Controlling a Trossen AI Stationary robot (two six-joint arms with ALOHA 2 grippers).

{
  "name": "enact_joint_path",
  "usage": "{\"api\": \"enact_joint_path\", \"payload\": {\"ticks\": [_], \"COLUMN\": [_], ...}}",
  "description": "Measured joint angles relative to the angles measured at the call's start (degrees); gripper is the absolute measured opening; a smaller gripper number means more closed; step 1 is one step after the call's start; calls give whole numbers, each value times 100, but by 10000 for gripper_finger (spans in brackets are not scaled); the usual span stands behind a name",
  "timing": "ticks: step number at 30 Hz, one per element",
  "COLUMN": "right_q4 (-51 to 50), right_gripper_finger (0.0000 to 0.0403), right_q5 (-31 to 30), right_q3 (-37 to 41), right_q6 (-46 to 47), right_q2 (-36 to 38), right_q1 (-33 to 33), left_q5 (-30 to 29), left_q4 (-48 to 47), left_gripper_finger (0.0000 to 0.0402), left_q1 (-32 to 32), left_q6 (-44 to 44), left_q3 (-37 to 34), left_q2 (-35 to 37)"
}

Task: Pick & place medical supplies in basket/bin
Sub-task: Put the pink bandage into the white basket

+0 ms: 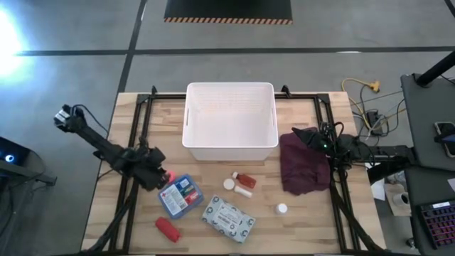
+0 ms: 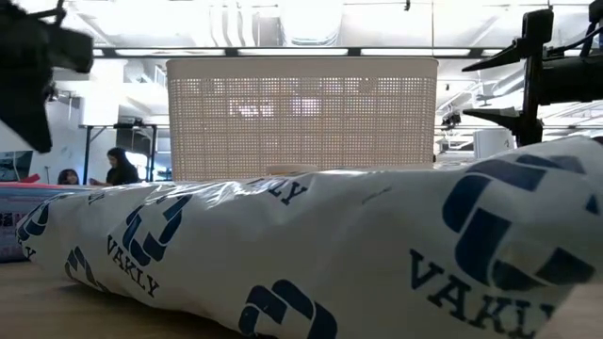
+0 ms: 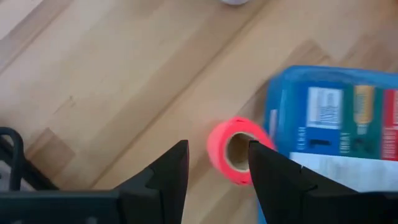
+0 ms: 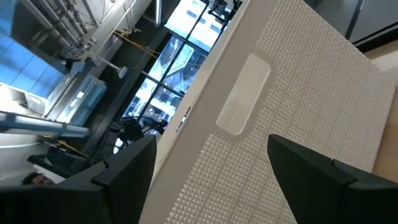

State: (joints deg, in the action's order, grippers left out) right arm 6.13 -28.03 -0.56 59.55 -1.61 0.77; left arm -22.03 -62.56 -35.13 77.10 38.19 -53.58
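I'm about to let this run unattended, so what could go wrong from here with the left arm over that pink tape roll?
The left gripper is open, and the round pink tape roll sits off-centre, near one finger, so closing might knock it away. The roll also lies right beside the blue plastic first-aid box, which a finger could catch.

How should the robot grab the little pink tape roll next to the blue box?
Pinch the small pink tape roll across its outer rim, coming straight down from above. It seems to lie flat with its hole facing up, so the round sides are free. The left hand is open right over it; one finger must fit beside the blue plastic first-aid box.
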Motion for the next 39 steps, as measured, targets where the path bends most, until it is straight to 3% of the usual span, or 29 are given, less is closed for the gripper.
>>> {"api": "enact_joint_path", "payload": {"ticks": [9, 16, 21, 25, 27, 32, 36, 39], "right_q4": [0, -28, -240, -243, -243, -241, -241, -241], "right_gripper_finger": [297, 297, 297, 297, 297, 297, 297, 297], "right_q5": [0, 0, 2, -1, -14, -48, -52, -52], "right_q3": [0, 0, 0, 0, 0, 0, 0, 0], "right_q6": [214, 308, 471, 496, 496, 453, 356, 302], "right_q2": [0, 0, 0, 0, 0, -2, -2, -2], "right_q1": [-2, -2, 0, 0, 0, 3, 3, 3], "left_q5": [-37, 83, 88, 99, 98, -382, -1408, -2647], "left_q4": [1228, 1532, 2082, 2196, 2214, 1488, 57, -175], "left_gripper_finger": [149, 141, 103, 40, 16, 13, 11, 10], "left_q1": [-132, -123, -123, -121, -123, -123, -123, -123], "left_q6": [-11, -5, -2, -6, -7, -73, -179, -781], "left_q3": [-927, -1323, -1482, -1426, -1281, -390, 1006, 2146], "left_q2": [27, 33, 37, 48, 72, 87, 70, 72]}}
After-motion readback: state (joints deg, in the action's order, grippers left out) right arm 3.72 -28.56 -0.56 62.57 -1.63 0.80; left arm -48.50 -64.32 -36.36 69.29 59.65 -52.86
